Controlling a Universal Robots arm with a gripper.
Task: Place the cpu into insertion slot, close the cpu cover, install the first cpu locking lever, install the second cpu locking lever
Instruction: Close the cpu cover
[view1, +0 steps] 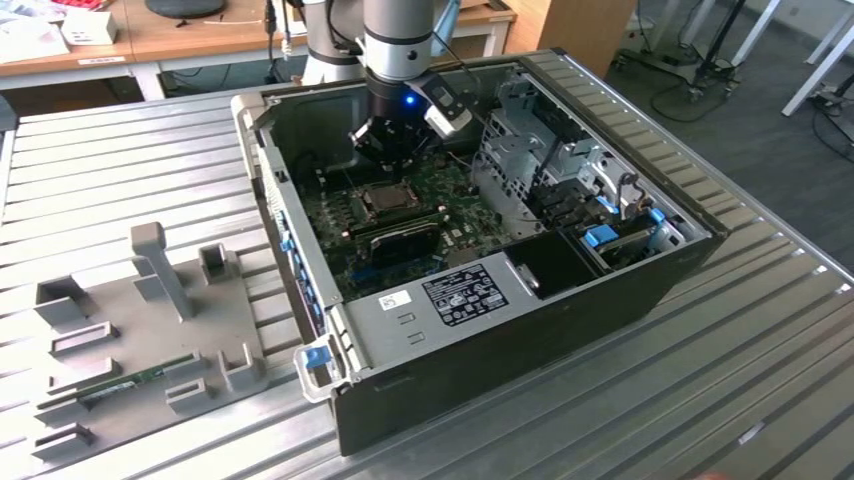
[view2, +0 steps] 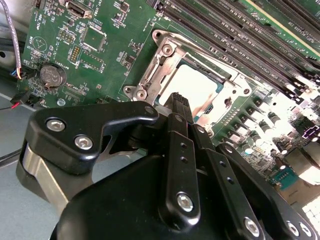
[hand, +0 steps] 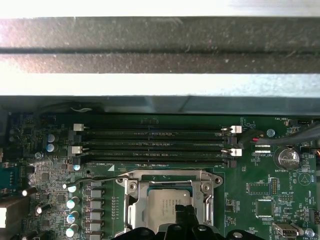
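Inside the open computer case (view1: 441, 330) the cpu (hand: 167, 202) (view2: 192, 85) lies in the insertion slot (view1: 387, 198), its pale metal top showing. The silvery cpu cover (hand: 134, 205) (view2: 160, 65) lies flat around it. A thin wire locking lever (hand: 95, 178) sticks out sideways from the socket's corner, away from the frame. My black gripper (view2: 181, 102) (hand: 183, 216) (view1: 390, 145) hovers just above the socket's edge, over the cpu's near side. Its fingers are pressed together with nothing visible between them.
Long black memory slots (hand: 155, 142) (view2: 225, 25) run beside the socket. A coin battery (hand: 287, 158) (view2: 52, 75) sits on the board. A metal drive cage (view1: 534, 160) rises on the exterior view's right. Left of the case lies a grey fixture plate (view1: 134, 300) holding a green memory stick (view1: 127, 385).
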